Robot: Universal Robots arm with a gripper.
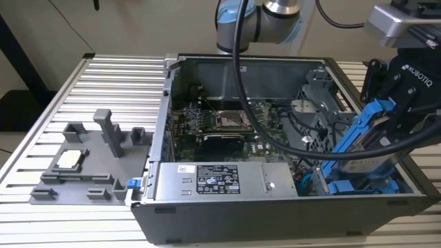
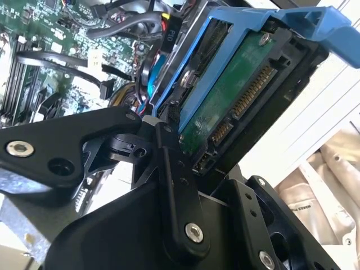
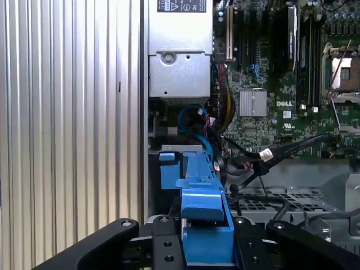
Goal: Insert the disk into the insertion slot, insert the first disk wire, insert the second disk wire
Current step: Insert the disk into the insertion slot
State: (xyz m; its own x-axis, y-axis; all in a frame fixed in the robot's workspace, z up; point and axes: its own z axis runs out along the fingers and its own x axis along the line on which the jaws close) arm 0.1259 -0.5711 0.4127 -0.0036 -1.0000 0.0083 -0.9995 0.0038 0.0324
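Note:
The disk in its bright blue carrier hangs steeply tilted over the open case's front corner, at the exterior view's right. My gripper is shut on its upper part, one black finger pressing on each side. In the second wrist view the disk's green underside and connector pins face the camera. In the first wrist view the blue carrier runs up from the fingers toward the silver power supply. Black cables, one with a white connector, lie beside the carrier; which are the disk wires I cannot tell.
The silver power supply sits along the case's front, and the green motherboard lies behind it. A grey fixture holding a chip stands on the ribbed table at the exterior view's left. The arm's black hose crosses the case.

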